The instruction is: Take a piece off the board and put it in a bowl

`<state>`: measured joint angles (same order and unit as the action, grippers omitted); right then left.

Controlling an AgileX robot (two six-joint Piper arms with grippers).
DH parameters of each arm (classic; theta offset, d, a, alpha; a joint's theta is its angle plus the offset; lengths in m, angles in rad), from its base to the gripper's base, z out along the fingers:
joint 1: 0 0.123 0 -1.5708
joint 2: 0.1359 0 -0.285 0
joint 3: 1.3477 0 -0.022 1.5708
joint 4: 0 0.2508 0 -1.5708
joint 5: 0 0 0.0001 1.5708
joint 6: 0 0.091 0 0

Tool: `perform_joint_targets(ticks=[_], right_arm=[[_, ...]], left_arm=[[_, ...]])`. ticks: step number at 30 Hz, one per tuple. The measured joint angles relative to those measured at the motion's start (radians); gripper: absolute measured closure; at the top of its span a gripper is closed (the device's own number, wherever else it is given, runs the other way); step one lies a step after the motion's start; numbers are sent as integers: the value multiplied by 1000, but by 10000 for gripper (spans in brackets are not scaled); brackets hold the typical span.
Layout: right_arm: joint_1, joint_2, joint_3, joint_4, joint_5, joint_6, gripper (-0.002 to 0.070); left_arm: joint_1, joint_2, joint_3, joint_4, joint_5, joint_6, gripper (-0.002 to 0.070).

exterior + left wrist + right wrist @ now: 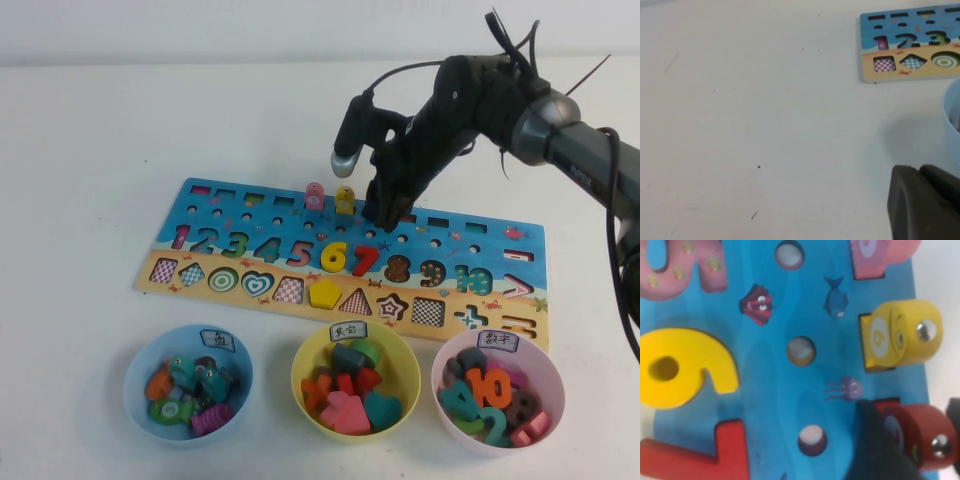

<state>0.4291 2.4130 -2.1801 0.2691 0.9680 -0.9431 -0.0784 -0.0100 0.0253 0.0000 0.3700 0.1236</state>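
The right hand (385, 215) is reaching down onto the far edge of the board (250, 215), just beside the yellow peg (345, 200) and the pink peg (314, 195), above the red 7 (365, 260). In the right wrist view its dark fingers (875, 450) are closing around the piece (920, 440), one finger on each side of the red block (a small silvery stud is showing on its rounded top), and the piece is sitting in its slot at the board's edge, next to the yellow peg (902, 332). The yellow 6 (680, 367) is lying nearby on the blue part of the board.

The bowl (140, 375) is standing on the table (100, 150) at the near left, in front of the board, holding several coloured shapes. The yellow bowl (305, 370) is sitting beside it in the middle and the pink bowl (550, 375) at the right, both filled with pieces.

The left hand (922, 202) is hanging over bare table (740, 125) near the rim of the bowl (951, 115), with the board's corner (910, 45) farther off; only a dark part of it is showing, and it is closed.
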Motion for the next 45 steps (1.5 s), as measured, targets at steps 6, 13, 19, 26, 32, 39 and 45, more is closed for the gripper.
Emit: perform_joint_targets(ticks=[6, 13, 19, 26, 32, 39, 45], right_arm=[[0, 0, 0, -11, -34, 44, 307], [0, -13, 0, -43, -42, 52, 307], [0, -19, 0, -47, -40, 54, 405], [0, -24, 0, -47, -31, 54, 615], [0, -25, 0, -50, -35, 54, 684], [0, -25, 0, -50, -35, 54, 688], [0, -25, 0, -50, -35, 54, 690]], left_arm=[[0, 0, 0, 0, 0, 0, 680], [0, 0, 0, 0, 0, 0, 680], [0, 0, 0, 0, 0, 0, 680], [0, 0, 0, 0, 0, 0, 680], [0, 0, 0, 0, 0, 0, 680], [0, 0, 0, 0, 0, 0, 680], [0, 0, 0, 0, 0, 0, 680]])
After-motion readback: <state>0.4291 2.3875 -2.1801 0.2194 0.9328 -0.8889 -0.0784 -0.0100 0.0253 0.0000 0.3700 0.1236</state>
